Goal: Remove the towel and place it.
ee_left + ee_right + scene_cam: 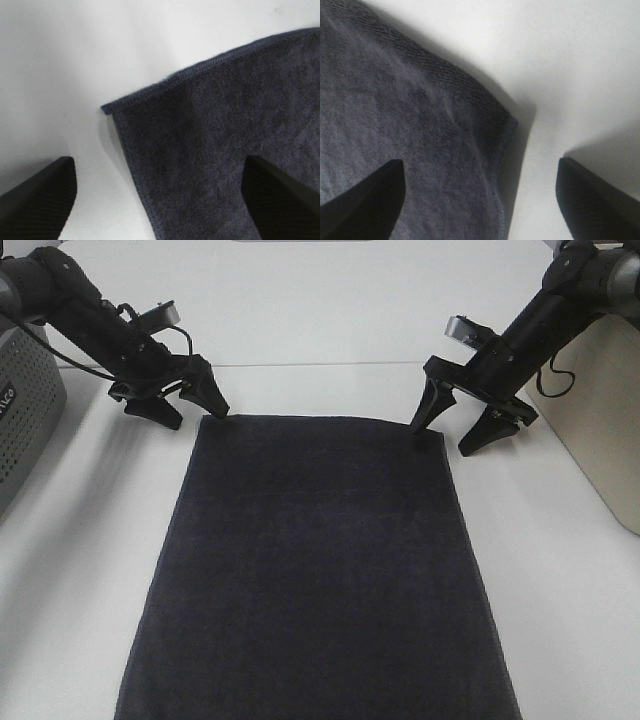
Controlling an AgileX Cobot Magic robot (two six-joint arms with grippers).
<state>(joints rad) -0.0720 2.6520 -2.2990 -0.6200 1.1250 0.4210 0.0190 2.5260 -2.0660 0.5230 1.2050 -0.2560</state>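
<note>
The dark navy towel (315, 570) lies flat and spread out on the white table, its long side running toward the front edge. My left gripper (193, 403) is open at the towel's far left corner, one finger over the cloth and one over the table; the left wrist view shows that corner (107, 108) between the fingers (35, 200). My right gripper (452, 429) is open at the far right corner, straddling it; the right wrist view shows the corner (512, 122) between its fingers (365, 200). Neither gripper holds anything.
A grey perforated basket (25, 410) stands at the left edge of the table. A beige bin (605, 420) stands at the right edge. White table surface (320, 390) lies beyond the towel and along both its sides.
</note>
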